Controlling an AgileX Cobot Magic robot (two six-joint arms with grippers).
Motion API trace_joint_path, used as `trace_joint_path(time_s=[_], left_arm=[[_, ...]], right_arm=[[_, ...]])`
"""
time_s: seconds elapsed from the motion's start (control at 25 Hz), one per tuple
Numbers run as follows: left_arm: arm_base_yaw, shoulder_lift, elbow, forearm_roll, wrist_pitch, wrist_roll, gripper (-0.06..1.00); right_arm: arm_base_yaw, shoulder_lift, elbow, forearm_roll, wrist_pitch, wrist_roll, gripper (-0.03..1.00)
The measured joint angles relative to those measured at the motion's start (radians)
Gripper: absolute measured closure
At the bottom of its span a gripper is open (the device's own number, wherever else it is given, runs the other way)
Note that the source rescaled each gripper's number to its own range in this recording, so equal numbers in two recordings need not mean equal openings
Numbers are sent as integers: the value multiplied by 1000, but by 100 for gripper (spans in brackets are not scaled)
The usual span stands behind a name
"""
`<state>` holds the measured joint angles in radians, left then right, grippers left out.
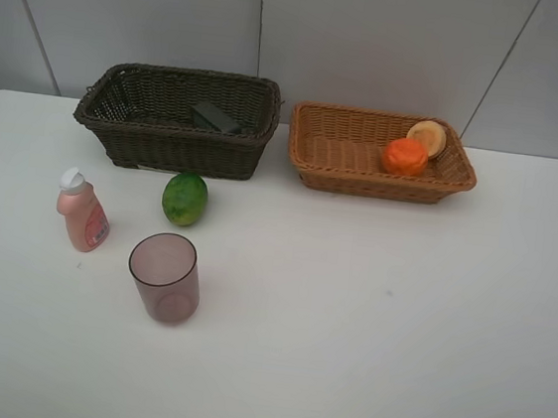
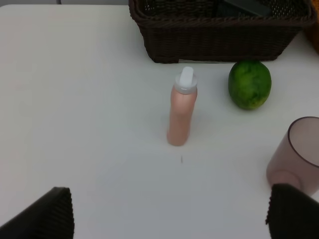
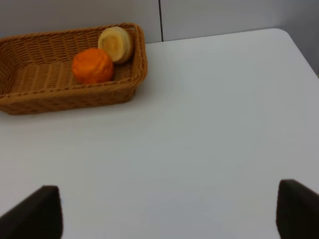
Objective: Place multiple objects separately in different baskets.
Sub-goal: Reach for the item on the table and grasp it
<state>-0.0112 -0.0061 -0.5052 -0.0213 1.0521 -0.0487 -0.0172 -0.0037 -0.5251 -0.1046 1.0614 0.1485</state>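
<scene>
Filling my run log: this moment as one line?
dark basket: dark block; tan basket: orange, pale fruit; table: pink bottle, green fruit, cup; left gripper open; right gripper open

A deep dark brown wicker basket stands at the back left of the counter, with a dark object lying inside. Just beside it on the right stands a shallower tan basket. It holds an orange and a pale yellow fruit leaning in the back corner. In front of the dark basket are a green fruit, an upright pink bottle with a white cap, and an upright, empty mauve cup.
</scene>
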Motion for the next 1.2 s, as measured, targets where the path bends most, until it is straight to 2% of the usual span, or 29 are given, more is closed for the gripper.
trace_joint_path(time_s=[0.88,1.2], left_arm=[[0,1,0,0,0,0,-6],[0,224,-6,-38,-4,42,-6]], right_arm=[[0,0,0,0,0,0,2],[0,0,0,0,0,0,2]])
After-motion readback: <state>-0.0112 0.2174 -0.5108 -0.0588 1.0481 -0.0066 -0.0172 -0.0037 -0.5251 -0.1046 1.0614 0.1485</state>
